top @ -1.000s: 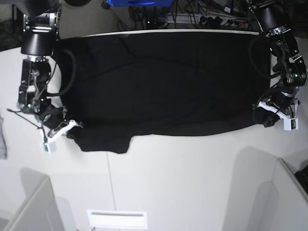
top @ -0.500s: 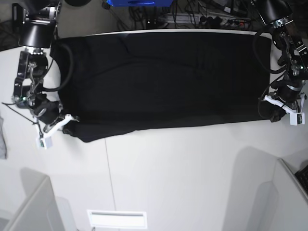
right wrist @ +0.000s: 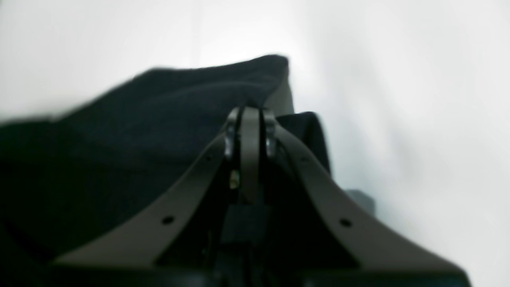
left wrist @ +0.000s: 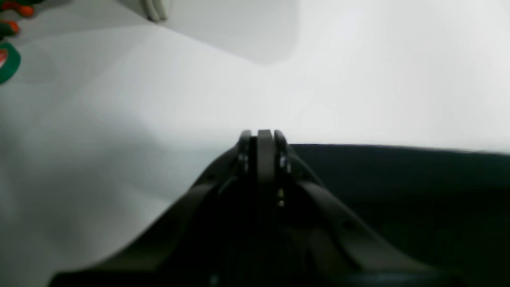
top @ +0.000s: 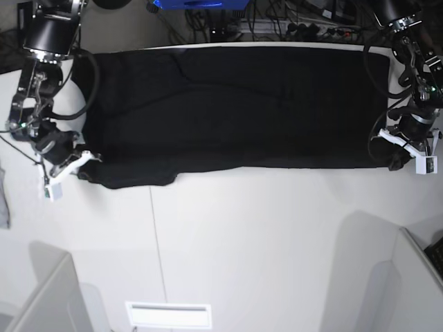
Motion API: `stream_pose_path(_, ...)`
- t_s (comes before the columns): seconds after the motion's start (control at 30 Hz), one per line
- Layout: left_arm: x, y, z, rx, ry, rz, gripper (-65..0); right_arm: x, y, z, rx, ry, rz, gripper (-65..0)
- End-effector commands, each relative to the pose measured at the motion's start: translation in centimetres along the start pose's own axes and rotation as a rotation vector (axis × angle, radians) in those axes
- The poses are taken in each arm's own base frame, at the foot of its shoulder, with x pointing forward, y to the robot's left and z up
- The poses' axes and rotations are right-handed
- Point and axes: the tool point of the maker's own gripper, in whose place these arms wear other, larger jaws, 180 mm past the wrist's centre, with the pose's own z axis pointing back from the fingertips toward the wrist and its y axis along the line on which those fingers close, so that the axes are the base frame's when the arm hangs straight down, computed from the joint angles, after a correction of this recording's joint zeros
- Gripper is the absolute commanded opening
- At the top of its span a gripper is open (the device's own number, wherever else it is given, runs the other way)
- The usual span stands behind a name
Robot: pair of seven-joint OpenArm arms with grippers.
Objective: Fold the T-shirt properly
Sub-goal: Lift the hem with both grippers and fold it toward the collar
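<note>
The black T-shirt (top: 235,104) lies spread wide over the far half of the white table (top: 242,242), plain side up, with its near edge almost straight. My right gripper (top: 77,168) is at the shirt's near left corner, shut on the cloth. The right wrist view shows the closed right gripper (right wrist: 249,115) with black T-shirt (right wrist: 139,131) bunched around it. My left gripper (top: 394,162) is shut on the near right corner. In the left wrist view the closed left gripper (left wrist: 259,135) sits at the edge of the dark T-shirt (left wrist: 398,179).
A small grey cloth scrap (top: 3,200) lies at the table's left edge. Cables and a blue object (top: 197,3) run behind the table. White partitions stand at the near left (top: 48,297) and near right (top: 419,277). Green and orange items (left wrist: 8,59) sit off to one side.
Both grippers moved outward and toward the table's far side, taking the shirt's near edge along. The cloth is stretched wider and flatter, and the flap at the near left is smaller.
</note>
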Motion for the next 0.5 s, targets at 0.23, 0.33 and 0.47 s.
stream_pose_path(0.23,2.1,-0.3,1.0,-0.004,-0.06,-0.048,-65.0,1.5,1.3,2.0,0.011,-0.068,0.056,-65.0)
stream_pose_path(0.33,1.9,-0.3,1.0,-0.004,-0.049,-0.05,-65.0,1.0,1.2,2.5,0.004,-0.07,0.05,-65.0)
stream_pose_path(0.47,1.3,-0.1,1.0,0.002,-0.006,-0.049,-65.0,0.4,0.8,3.2,-0.009,-0.082,0.018,-65.0)
